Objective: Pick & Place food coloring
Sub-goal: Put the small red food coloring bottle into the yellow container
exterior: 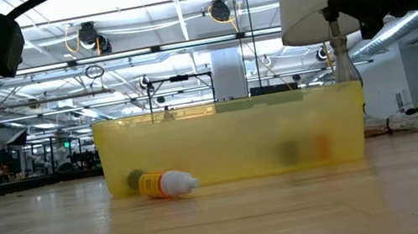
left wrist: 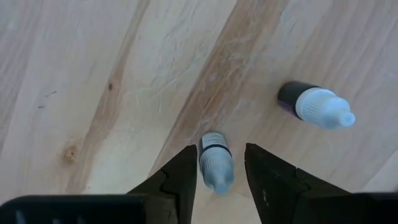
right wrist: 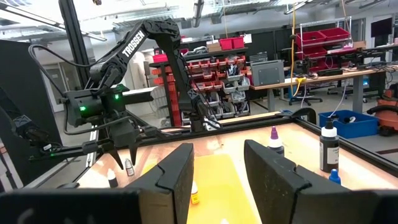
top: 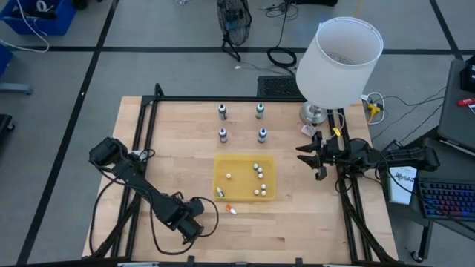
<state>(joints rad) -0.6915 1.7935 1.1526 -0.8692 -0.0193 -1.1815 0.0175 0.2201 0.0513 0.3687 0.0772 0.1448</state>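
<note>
Wooden table (top: 312, 222): carrying a yellow tray (top: 217, 178) at its centre.
Left gripper (left wrist: 219, 149): hanging at 7 o'clock of the tray, fingers partly apart, straddling a dropper bottle (left wrist: 216, 165) with a gap showing on one side.
Second bottle (left wrist: 316, 107): standing near it.
Right gripper (right wrist: 217, 147): waiting at 3 o'clock, fingers apart, holding nothing.
Food coloring bottles (top: 222, 111): four standing at 12 o'clock.

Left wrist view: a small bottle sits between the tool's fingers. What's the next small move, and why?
Probably close the left tool gently on the small bottle: its fingers flank it with a gap showing on one side, so it isn't gripped yet. The right tool waits open near the lamp.
</note>
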